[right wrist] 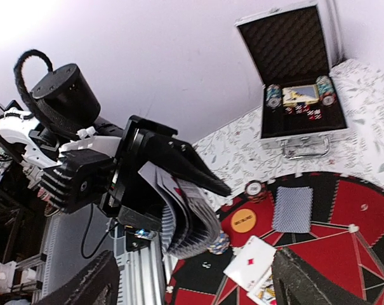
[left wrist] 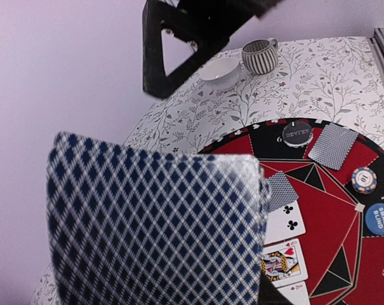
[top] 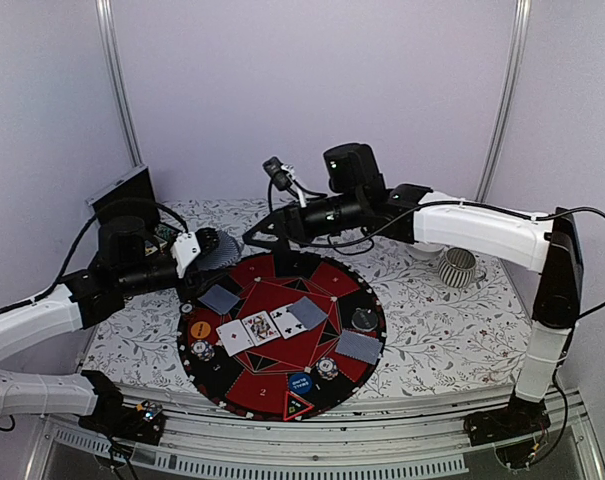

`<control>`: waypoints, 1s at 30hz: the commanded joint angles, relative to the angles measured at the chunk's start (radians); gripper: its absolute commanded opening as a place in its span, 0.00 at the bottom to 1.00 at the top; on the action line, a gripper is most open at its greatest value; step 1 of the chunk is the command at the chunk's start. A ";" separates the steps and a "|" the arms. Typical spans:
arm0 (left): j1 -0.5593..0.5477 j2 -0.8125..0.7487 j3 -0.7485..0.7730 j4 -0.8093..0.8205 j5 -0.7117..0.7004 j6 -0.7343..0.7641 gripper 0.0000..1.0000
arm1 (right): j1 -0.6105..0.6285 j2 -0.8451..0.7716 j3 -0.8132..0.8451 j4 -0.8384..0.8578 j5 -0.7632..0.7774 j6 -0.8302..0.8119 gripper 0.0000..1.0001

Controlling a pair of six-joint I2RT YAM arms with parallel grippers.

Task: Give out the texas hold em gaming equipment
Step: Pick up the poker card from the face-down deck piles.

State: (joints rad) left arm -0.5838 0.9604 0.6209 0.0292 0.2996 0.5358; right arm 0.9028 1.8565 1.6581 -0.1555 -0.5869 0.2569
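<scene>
Holding fanned deck (right wrist: 186, 219) in left pincer (top: 204, 252); right pincer (top: 274, 245) gapes wide near it, over far edge of round mat (top: 252, 385).
On mat: three face-down cards (top: 308, 312), three face-up cards (top: 260, 326).

Left tool (right wrist: 190, 194) clamped — right tool (right wrist: 196, 277) agape

You have the mat (top: 252, 375) at the middle of the table (top: 432, 340). On it a row of 4 cards (top: 260, 326) crosses the centre, with the left card (top: 219, 298) behind and left of it and the right card (top: 358, 346) to its right (the dealer chip (top: 364, 318) sits just behind that one). At the near rim the triangle marker (top: 297, 405) lies just before the disc button (top: 300, 382). The fanned deck (top: 212, 248) hangs over the left rear rim. The cup (top: 458, 266) stands right of the mat, the case (top: 122, 195) at the left rear.
</scene>
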 commanded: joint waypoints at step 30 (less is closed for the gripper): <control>-0.028 -0.020 -0.010 0.000 -0.014 0.027 0.42 | 0.070 0.173 0.217 -0.182 0.321 -0.012 0.70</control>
State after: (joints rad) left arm -0.5976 0.9596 0.6094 0.0055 0.2752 0.5514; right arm 0.9939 2.0819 1.8832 -0.2749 -0.3458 0.2729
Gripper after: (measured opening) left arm 0.417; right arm 0.728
